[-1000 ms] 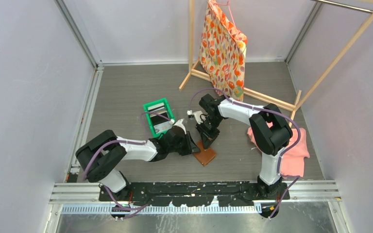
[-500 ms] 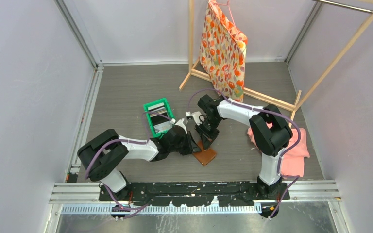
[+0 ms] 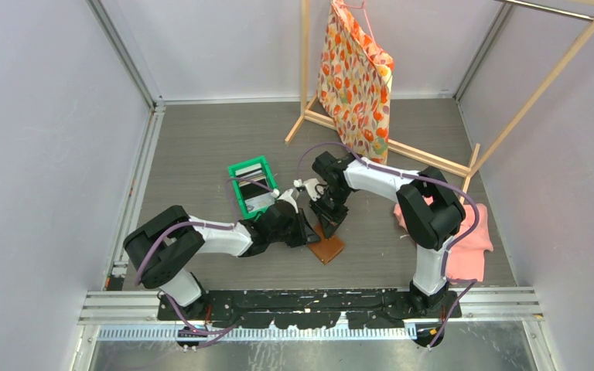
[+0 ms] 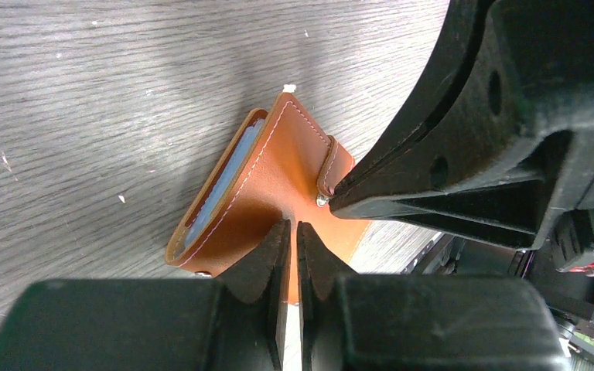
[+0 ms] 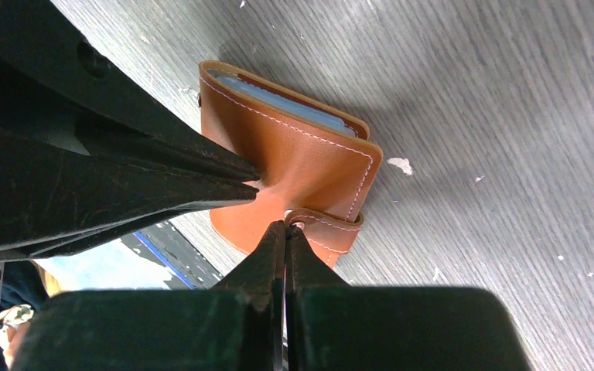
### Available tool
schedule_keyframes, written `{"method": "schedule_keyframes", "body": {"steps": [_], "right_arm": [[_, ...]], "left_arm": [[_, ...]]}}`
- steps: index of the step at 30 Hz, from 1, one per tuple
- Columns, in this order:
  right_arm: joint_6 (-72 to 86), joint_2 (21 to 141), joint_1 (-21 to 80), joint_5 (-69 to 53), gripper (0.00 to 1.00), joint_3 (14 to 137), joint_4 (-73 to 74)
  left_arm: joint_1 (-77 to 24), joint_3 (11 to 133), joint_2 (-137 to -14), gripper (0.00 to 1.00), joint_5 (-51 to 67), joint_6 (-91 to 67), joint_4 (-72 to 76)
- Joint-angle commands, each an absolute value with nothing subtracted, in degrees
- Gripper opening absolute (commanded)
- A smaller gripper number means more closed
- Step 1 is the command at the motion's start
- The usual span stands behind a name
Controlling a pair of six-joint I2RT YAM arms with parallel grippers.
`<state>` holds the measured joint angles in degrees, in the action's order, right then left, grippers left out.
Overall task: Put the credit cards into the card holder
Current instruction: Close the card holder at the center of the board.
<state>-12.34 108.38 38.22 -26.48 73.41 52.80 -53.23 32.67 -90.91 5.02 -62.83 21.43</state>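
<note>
Grey table [image 3: 201, 154]: left gripper [image 4: 294, 229] has tightened on the card holder [image 4: 271, 178] ahead (folded; opening comes first). Right gripper [image 5: 285, 226], tips together, touches its tab [image 5: 326, 224].

Walls: plain pale lilac-grey panels [image 3: 46, 116] on the left, far and right sides.
Floor: grey wood-grain surface [image 3: 201, 139], matt, with small pale specks in the wrist views.
Edges: a metal rail [image 3: 135, 185] runs along the left edge; a ribbed metal strip [image 3: 317, 331] lies across the near edge.
Furniture: a light wooden rack [image 3: 425, 154] stands in the far right corner, with one upright post and slanted poles.
Hanging: an orange floral fabric [image 3: 356, 77] hangs on the rack from a pink hanger [image 3: 360, 9].
Right edge: a crumpled pink cloth [image 3: 472, 239] on the surface.
Light: even, soft shadows.
</note>
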Motion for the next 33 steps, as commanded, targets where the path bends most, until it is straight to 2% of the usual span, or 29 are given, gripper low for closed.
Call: {"method": "schedule_keyframes", "body": {"steps": [1,33], "right_arm": [[-12.39,108.37,41.30,-27.66,0.01,73.09,52.57],[-7.12,115.55,44.96,-23.48,0.01,70.47,50.03]], "left_arm": [[-53.44,31.68,-93.39,0.10,2.39,-61.85,16.51],[-53.44,30.29,-91.97,0.10,2.33,-62.58,18.28]]}}
